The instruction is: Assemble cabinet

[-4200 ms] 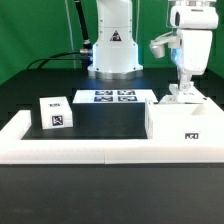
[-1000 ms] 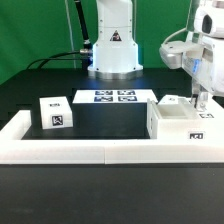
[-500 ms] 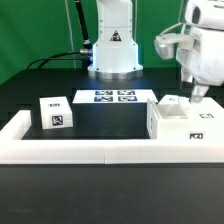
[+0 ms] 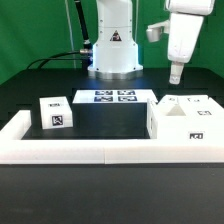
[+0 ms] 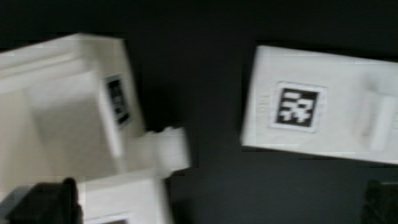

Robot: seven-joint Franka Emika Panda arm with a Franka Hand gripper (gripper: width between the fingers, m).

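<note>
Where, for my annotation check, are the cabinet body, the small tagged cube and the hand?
cabinet body (image 4: 175,130), exterior view, on its front wall.
small tagged cube (image 4: 57,118), exterior view, on its tagged front face.
hand (image 4: 176,78), exterior view, midway between its fingertips.

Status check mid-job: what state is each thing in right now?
gripper: open, empty, raised clear of the parts
cabinet body: upright on the table, open side up, not held
small cube part: loose, apart from the cabinet body, not held
marker board: lying flat, nothing on it
</note>
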